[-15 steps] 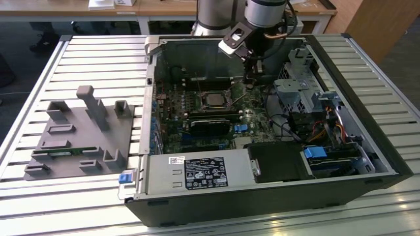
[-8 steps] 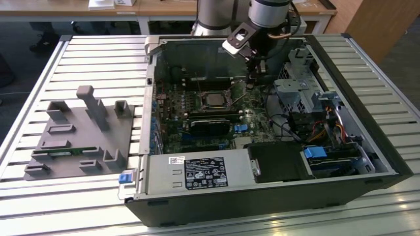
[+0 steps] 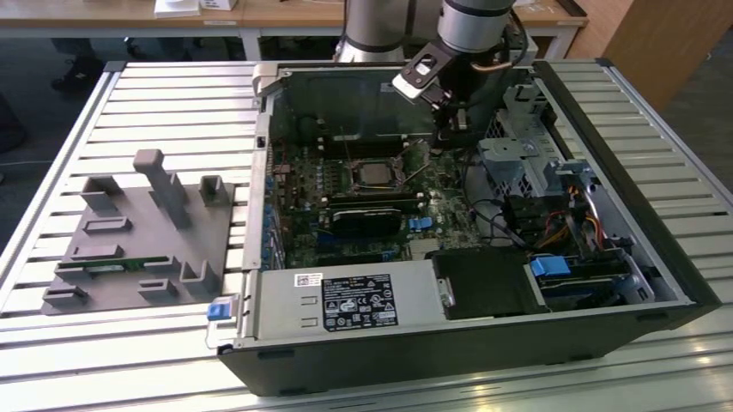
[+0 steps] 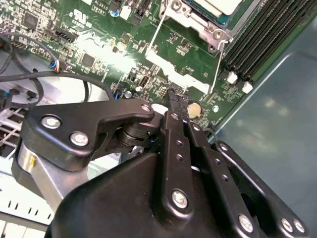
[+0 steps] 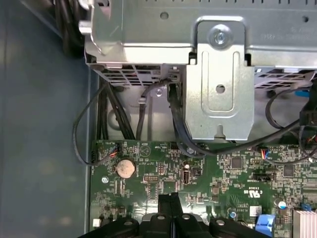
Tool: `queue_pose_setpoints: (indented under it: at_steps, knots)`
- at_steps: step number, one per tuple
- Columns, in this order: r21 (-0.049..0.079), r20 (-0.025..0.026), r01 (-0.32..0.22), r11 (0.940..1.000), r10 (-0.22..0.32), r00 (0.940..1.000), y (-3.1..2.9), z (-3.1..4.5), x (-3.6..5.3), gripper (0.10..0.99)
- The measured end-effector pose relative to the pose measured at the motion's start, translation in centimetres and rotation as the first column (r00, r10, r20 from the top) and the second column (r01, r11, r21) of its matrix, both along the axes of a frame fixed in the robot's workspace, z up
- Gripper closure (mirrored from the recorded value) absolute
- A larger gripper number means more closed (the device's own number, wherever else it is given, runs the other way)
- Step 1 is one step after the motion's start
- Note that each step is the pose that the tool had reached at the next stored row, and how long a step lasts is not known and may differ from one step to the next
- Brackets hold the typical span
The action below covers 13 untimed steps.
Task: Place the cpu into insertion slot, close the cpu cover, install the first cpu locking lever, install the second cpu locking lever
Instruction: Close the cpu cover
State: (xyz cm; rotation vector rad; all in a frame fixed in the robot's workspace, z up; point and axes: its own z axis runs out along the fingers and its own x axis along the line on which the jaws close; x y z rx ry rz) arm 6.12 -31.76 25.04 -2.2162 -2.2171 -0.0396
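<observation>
Gripper (image 5: 171, 198) over board (image 5: 237, 171), coin battery (image 5: 125, 168) beside

circuit board (image 5: 126, 189): green | end effector (image 4: 176, 99): black | cpu (image 3: 369, 174): silver-grey (dull)

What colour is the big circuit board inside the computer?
The circuit board is green, best in the first wrist view.

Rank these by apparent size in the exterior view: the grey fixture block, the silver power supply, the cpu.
1. grey fixture block, the broadest outline
2. silver power supply, clearly narrower
3. cpu, by far the smallest
</observation>
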Motion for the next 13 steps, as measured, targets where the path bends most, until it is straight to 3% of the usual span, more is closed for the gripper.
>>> queue_pose_setpoints:
  at_steps: [4, 13]
  knots:
    - [0.0, -0.0036, 0.0, 1.0, 0.0, 1.0, 0.0, -0.65, 0.01, 0.969]
    - [0.0, -0.0043, 0.0, 1.0, 0.0, 1.0, -0.01, -0.72, -0.27, 0.969]
